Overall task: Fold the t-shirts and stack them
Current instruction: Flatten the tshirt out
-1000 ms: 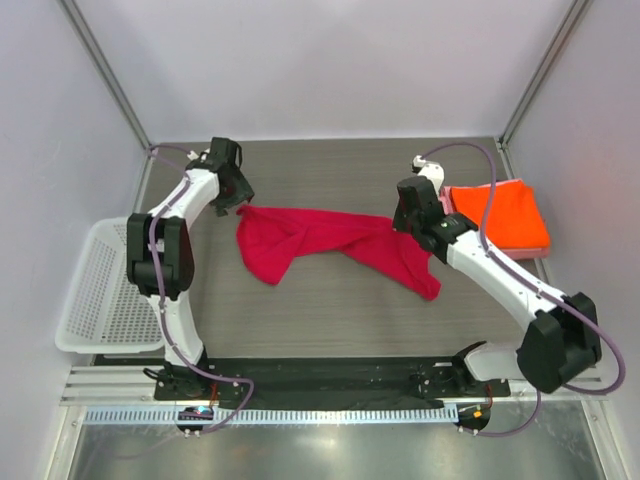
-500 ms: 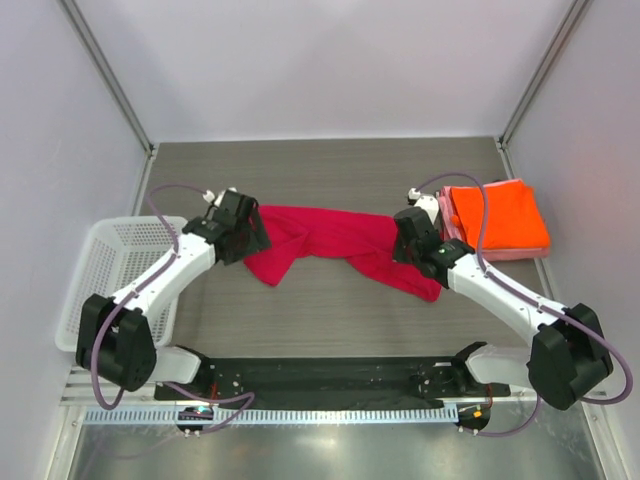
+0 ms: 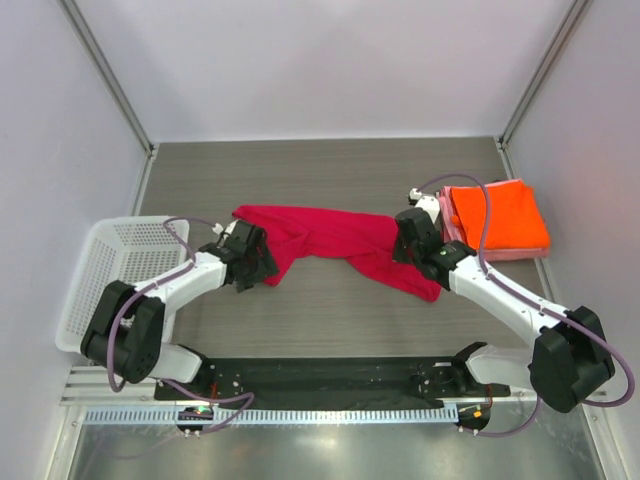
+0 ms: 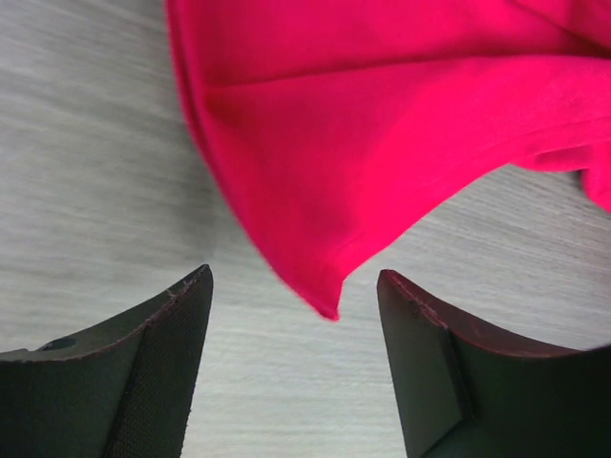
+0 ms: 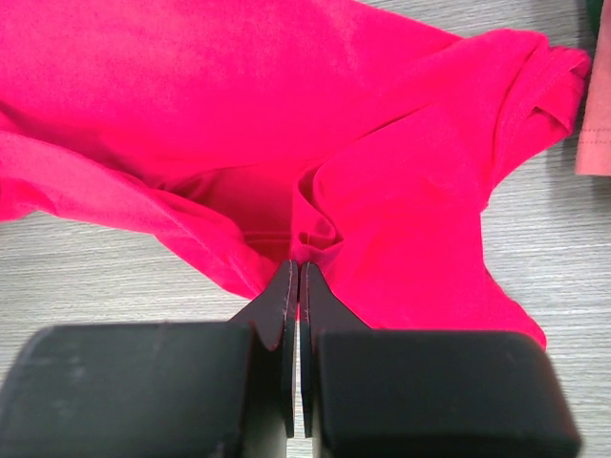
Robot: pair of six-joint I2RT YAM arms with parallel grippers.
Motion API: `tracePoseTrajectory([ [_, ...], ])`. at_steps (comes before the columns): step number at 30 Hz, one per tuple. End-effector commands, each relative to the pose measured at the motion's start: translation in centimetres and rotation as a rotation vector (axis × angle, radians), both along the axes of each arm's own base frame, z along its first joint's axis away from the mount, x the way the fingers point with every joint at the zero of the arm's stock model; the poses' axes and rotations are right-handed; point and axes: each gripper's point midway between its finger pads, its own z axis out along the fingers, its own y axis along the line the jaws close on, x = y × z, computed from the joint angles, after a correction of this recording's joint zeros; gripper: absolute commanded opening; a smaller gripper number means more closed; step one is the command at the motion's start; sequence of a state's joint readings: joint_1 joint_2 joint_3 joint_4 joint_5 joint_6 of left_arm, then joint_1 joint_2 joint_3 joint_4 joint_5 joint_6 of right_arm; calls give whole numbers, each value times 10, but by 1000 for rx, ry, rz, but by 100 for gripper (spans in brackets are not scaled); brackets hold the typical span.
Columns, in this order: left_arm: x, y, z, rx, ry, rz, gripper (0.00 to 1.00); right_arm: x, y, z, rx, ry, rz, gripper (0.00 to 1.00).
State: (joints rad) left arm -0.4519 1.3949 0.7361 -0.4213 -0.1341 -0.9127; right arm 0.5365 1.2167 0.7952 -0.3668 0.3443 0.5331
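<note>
Plainly, the left gripper stands wide around the crimson t-shirt's left corner (nothing clamped), while the right gripper pinches a fold near its right end.

Crimson tee crumpled, spread across centre; orange tee folded atop pink tee, far R

The crimson-magenta t-shirt is plain. The orange t-shirt is bright and plain. The pink t-shirt is pale. The counter shows grey wood grain. The basket is white mesh. The left gripper and right gripper are black.
</note>
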Motion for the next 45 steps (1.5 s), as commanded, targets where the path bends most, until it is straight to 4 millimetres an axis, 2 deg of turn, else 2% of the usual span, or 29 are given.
tracePoseTrajectory([
  [1,20,-15,3,-59,-59,16,67,5,3,16,45,-61,-10,1],
  [4,16,-14,-6,-54,-42,18,46,4,4,14,43,-55,-8,1],
  [5,16,-14,-8,-56,-42,26,34,4,4,15,44,-56,-7,1],
  [7,10,-13,-14,-67,-39,41,21,5,5,15,48,-56,-5,1],
  [8,12,-17,-12,-91,-58,39,4,4,6,13,49,-49,-2,1],
  [9,10,-18,-12,-105,-60,41,0,4,8,12,52,-46,2,1],
  [12,10,-10,-2,-91,-96,51,0,-3,21,12,72,-39,33,1],
  [13,8,-5,10,-86,-106,58,0,-7,27,12,94,-35,34,1],
  [14,9,0,15,-87,-112,59,0,-19,43,12,105,-29,84,1],
  [15,14,13,23,-108,-124,98,0,-26,49,14,112,-37,88,1],
  [16,10,15,27,-149,-111,98,0,-35,58,14,119,-40,108,1],
  [17,17,33,41,-177,-154,148,0,-55,75,9,146,-27,135,3],
  [19,12,48,49,-214,-153,181,0,-73,87,10,178,-52,151,13],
  [20,12,57,64,-224,-197,201,0,-82,89,2,194,-38,143,18],
  [21,13,75,68,-215,-212,251,0,-94,97,0,199,-35,178,31],
  [23,8,91,75,-220,-222,303,0,-95,90,-2,173,-44,159,46],
  [24,6,102,81,-227,-246,336,0,-94,81,-4,143,-49,132,48],
  [25,4,107,82,-234,-250,350,0,-89,72,4,128,-86,100,49],
  [28,-1,113,73,-270,-229,370,0,-84,58,18,104,-137,52,49],
  [32,-8,113,51,-269,-168,358,0,-78,45,20,34,-146,5,62],
  [33,-11,110,44,-277,-152,353,0,-78,41,17,9,-133,0,62],
  [36,-11,109,39,-287,-153,351,0,-74,35,4,-51,-91,-9,61],
  [42,-11,114,50,-262,-214,358,0,-57,16,-32,-106,42,-45,59],
  [45,-11,115,55,-256,-242,358,0,-50,14,-46,-114,81,-38,59],
])
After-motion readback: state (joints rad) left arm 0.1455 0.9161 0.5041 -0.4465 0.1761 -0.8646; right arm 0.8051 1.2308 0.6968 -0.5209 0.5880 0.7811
